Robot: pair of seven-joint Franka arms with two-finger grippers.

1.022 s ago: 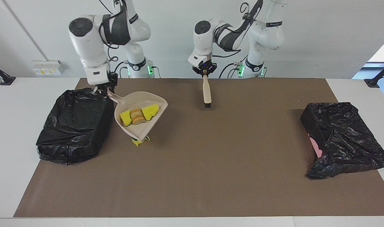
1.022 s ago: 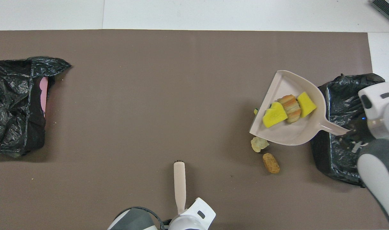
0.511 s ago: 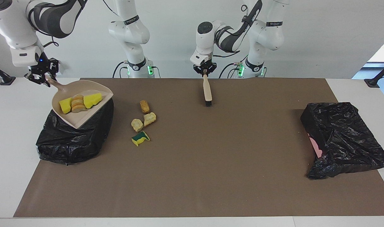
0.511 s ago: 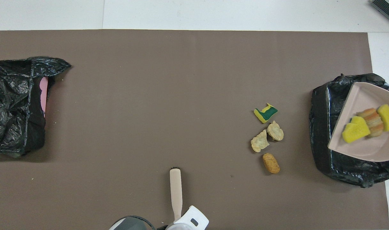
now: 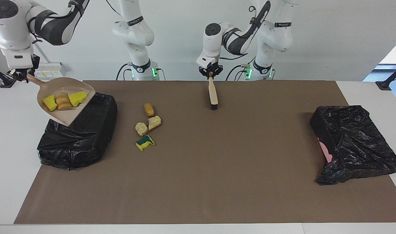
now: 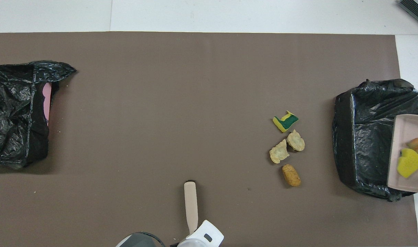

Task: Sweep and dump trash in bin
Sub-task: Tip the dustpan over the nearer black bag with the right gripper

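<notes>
While four scraps [image 5: 147, 125] lie, three ride dustpan [image 5: 65, 113]

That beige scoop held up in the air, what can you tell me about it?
The beige plastic dustpan is a shallow scoop with a raised rim and a straight handle, gripped by the right claw. It hangs tilted over the black-bagged bin, carrying two yellow sponge chunks and a striped tan lump.

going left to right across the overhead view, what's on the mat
black bag with pink showing → brush → the four loose scraps → black-lined bin → dustpan, raised over the bin
</notes>
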